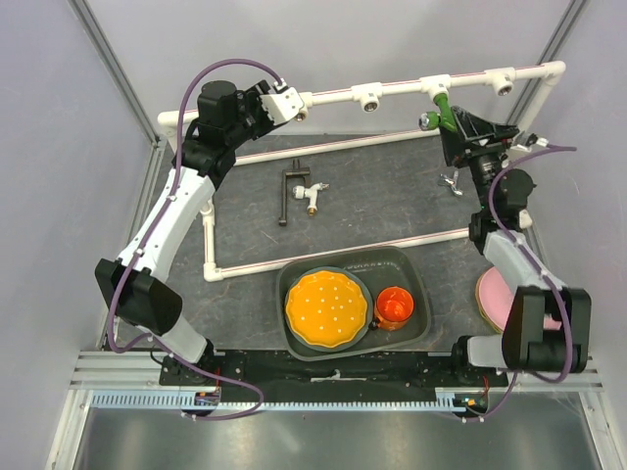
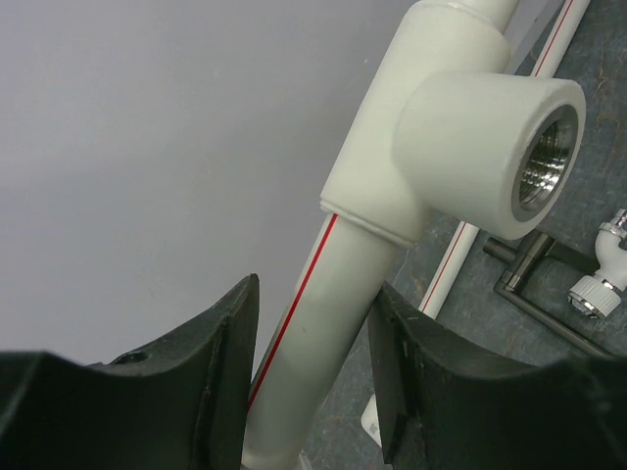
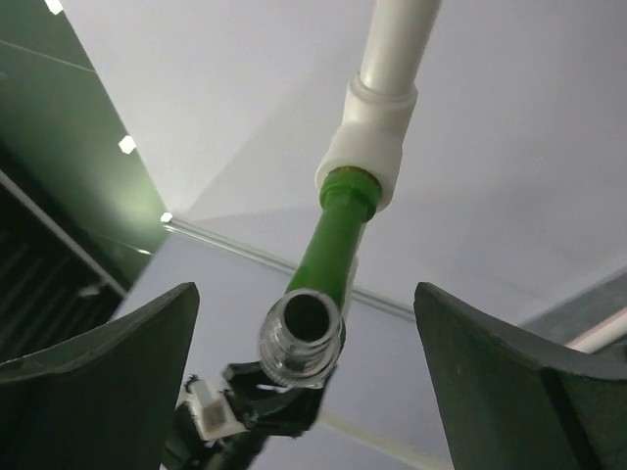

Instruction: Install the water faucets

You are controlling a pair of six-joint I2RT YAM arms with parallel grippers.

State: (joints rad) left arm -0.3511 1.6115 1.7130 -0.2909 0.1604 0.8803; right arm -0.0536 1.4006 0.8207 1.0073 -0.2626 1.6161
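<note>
The green faucet [image 1: 440, 115] hangs screwed into a white tee socket [image 1: 434, 86] on the raised PVC pipe [image 1: 402, 88]. In the right wrist view its green spout [image 3: 328, 245] and silver tip [image 3: 302, 338] sit between my fingers without touching them. My right gripper [image 1: 452, 126] [image 3: 306, 294] is open. My left gripper [image 1: 284, 103] [image 2: 313, 294] is shut on the pipe [image 2: 323, 323] just below an empty tee socket [image 2: 460, 127]. The black faucet, the white-and-brass faucet [image 1: 304, 191] [image 2: 600, 274] and the tiny silvery faucet [image 1: 451, 183] lie on the mat.
Two more empty tee sockets [image 1: 369, 98] [image 1: 503, 81] sit on the top pipe. A grey tray [image 1: 411, 269] at the front holds an orange plate [image 1: 328, 308] and an orange cup [image 1: 395, 306]. A pink disc [image 1: 493, 299] lies at the right. Grey walls stand close behind.
</note>
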